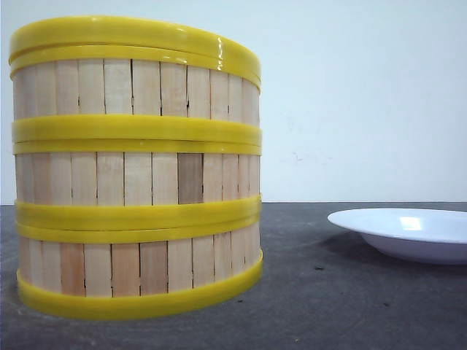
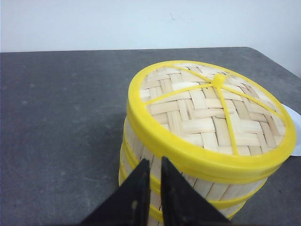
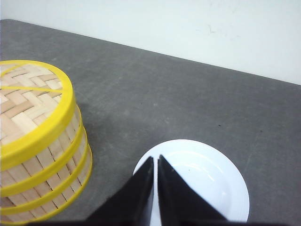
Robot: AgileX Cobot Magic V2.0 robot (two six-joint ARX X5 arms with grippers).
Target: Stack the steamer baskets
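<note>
Three steamer baskets (image 1: 137, 175) stand in one stack on the left of the grey table, slatted walls between yellow rims. A woven lid (image 2: 211, 108) with a yellow rim and small knob lies on top of the stack. My left gripper (image 2: 154, 161) hangs above and beside the stack's near rim, jaws nearly closed with only a thin gap and nothing between them. Above the near edge of the white plate (image 3: 207, 176), my right gripper (image 3: 155, 159) is shut and empty, with the stack (image 3: 37, 141) off to one side. Neither gripper shows in the front view.
The white plate (image 1: 412, 232) sits on the table to the right of the stack. The dark grey table (image 1: 328, 306) ends at a white wall behind; its far corner (image 2: 263, 54) shows in the left wrist view.
</note>
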